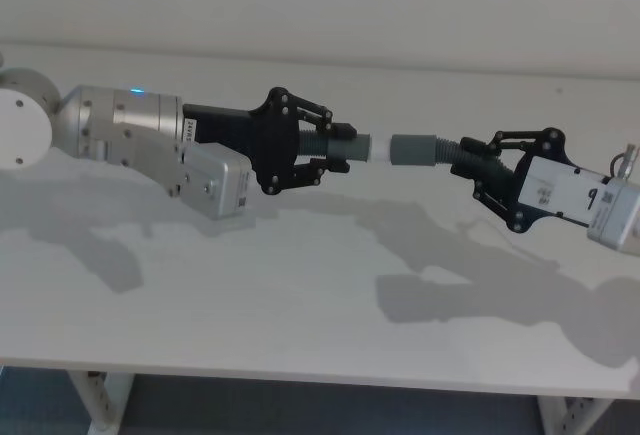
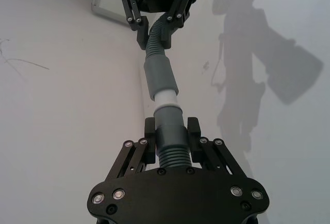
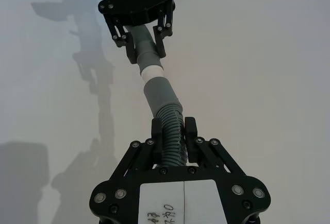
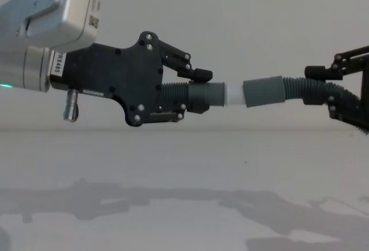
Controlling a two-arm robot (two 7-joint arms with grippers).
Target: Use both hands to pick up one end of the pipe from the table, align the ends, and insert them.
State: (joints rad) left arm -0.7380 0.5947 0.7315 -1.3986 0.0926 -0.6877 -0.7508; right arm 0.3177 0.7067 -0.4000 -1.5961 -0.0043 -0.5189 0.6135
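Pale wall (image 1: pixel 400 5) behind; table legs (image 1: pixel 100 400) below front edge

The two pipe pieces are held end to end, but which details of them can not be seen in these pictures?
- How deep the white tip sits inside the socket cuff: the cuff wall hides it in every view.
- The rest of the short piece: the left gripper covers its far end.
- The longer piece past the right gripper: the chest view's right edge cuts it off.
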